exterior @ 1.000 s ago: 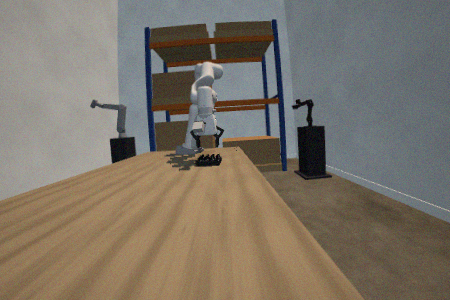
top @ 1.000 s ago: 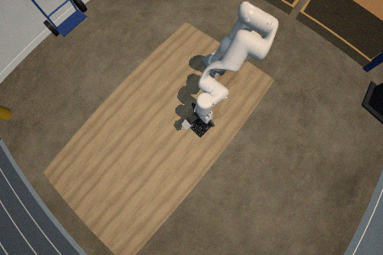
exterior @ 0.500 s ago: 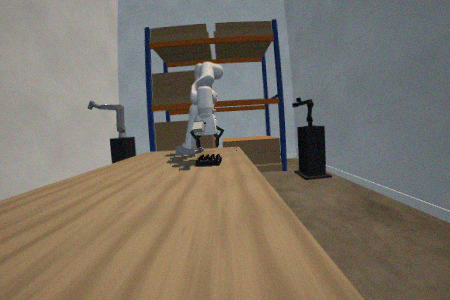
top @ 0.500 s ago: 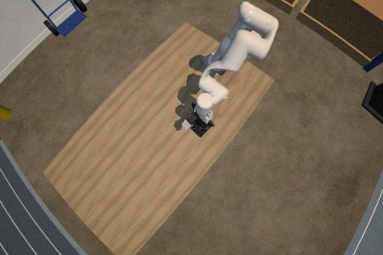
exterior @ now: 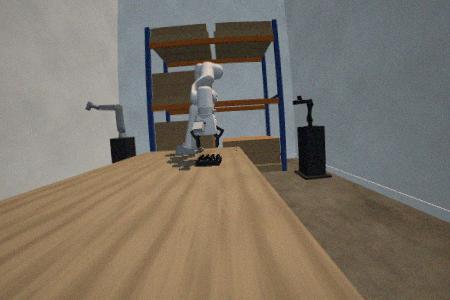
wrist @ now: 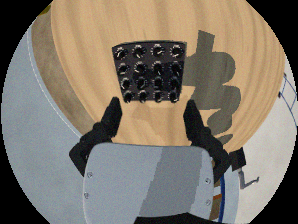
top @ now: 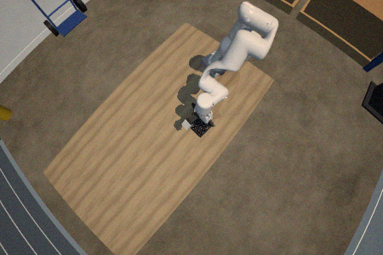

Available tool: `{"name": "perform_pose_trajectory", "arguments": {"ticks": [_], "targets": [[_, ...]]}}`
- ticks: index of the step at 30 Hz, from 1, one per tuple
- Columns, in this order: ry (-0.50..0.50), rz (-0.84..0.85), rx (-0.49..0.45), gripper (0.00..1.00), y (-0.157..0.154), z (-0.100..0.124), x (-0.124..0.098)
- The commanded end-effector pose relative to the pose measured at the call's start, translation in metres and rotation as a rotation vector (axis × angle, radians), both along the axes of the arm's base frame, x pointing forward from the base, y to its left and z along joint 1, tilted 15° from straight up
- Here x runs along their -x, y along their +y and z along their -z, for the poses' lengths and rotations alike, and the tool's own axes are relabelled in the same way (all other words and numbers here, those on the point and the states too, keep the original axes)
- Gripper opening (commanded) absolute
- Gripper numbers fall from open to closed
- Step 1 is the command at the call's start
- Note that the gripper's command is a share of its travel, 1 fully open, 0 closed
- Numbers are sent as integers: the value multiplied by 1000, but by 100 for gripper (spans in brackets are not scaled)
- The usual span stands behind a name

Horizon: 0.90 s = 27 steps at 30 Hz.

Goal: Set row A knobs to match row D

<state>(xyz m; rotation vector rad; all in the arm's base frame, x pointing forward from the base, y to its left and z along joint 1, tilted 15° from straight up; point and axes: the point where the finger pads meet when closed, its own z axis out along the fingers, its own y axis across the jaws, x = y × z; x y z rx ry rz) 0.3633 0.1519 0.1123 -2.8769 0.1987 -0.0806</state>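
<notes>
The black knob box [top: 200, 128] [exterior: 208, 162] [wrist: 148, 59] stands on the wooden table [top: 128, 138] [exterior: 175, 222] [wrist: 90, 30]. In the wrist view its knobs stand in a grid of rows, with white marks around them. The knob [wrist: 176, 51] at the far right corner shows a pale line. The lines and printed names are too small to read surely, and I cannot tell which side has the socket. My gripper [exterior: 208, 145] [wrist: 153, 105] is open and empty, above the table, with its fingers wide apart at the near edge of the box in the wrist view. No finger visibly touches a knob.
The arm's shadow [top: 185, 94] [wrist: 220, 75] falls on the table beside the box. A pale block [top: 186, 124] [exterior: 198, 126] shows beside the arm's wrist. The table's long edge runs near the box. Shelving [exterior: 280, 92] and two small arms on black stands are beyond the table.
</notes>
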Motion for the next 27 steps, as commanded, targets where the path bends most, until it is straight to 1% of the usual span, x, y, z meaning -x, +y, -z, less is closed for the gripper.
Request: {"name": "perform_pose_trajectory", "arguments": {"ticks": [1, 22, 27], "targets": [[-4, 0, -1, 100, 0, -1, -1], [-3, 0, -2, 100, 0, -1, 0], [-3, -1, -4, 100, 1, -1, 4]]}}
